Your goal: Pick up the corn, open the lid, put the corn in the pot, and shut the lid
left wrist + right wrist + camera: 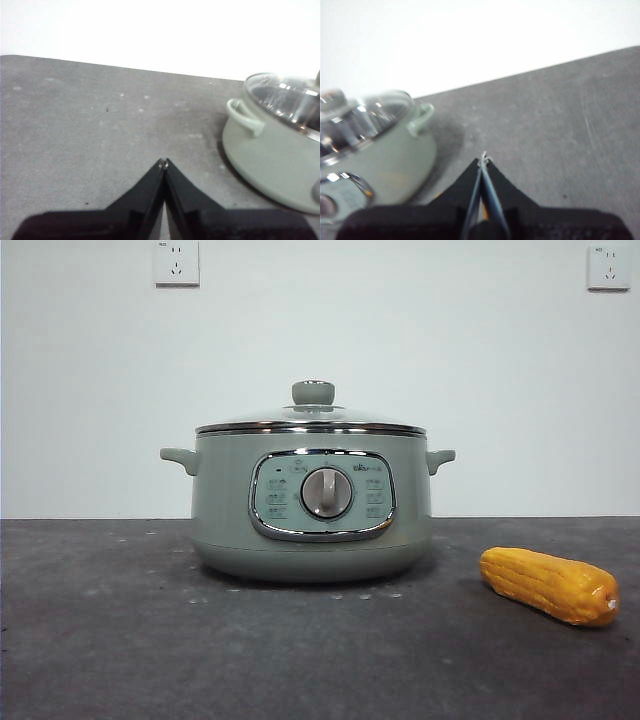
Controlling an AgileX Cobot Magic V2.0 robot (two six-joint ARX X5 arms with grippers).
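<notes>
The sage-green pot (312, 502) stands in the middle of the dark table with its glass lid (312, 418) seated on it, green knob on top. To its right, nearer the front, the yellow-orange corn (549, 585) lies on its side on the table. No arm shows in the front view. My left gripper (164, 161) is shut and empty above bare table, with the pot (272, 150) and lid (287, 97) off to one side. My right gripper (483, 157) is also shut and empty, close to the pot (380, 155); the corn is partly visible behind the fingers in its view.
The dark grey table (120, 640) runs back to a white wall with two power sockets, one (176, 262) at the upper left and one (609, 267) at the upper right. The table's far edge (125, 67) shows in both wrist views.
</notes>
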